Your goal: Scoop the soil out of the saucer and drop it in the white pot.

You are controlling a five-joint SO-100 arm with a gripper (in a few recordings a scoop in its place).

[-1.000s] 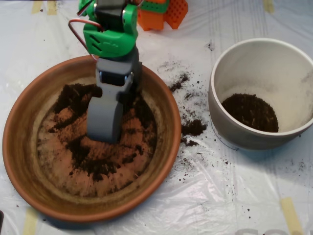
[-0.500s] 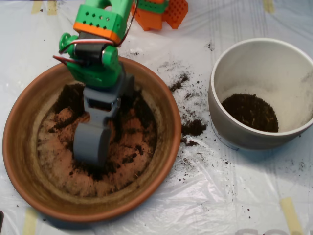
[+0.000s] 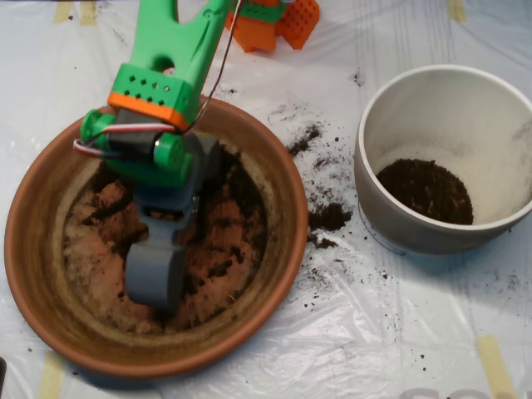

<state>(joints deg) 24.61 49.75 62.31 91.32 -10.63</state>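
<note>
You are in the gathering step: the grey scoop [image 3: 155, 274] sits low inside the terracotta saucer [image 3: 33, 274], its tip down among the soil [image 3: 220, 241] near the front of the dish floor. I judge the load is not yet taken. Whether the clamshell halves stand apart or are closed together I cannot tell, since the rounded grey back of the scoop faces the camera and hides the mouth.

The soil in the saucer is thin and patchy: dark crumbly smears and small clumps over the orange clay, with bare floor between them and a thicker dark band along the upper right of the inner wall, partly hidden by the green arm [image 3: 162, 91]. So the next move calls for you to drag the scoop through one of the denser patches, close it on what it gathers, then lift clear of the rim before swinging right.

Between the dishes, spilled crumbs [image 3: 328, 218] lie on the plastic sheet [image 3: 274, 349], with one larger clump just beside the pot's base. Carry the load level to avoid adding to them.

At the right, the white pot [image 3: 391, 224] stands well apart from the saucer and already holds a dark mound of potting soil [image 3: 426, 191] on its floor.
</note>
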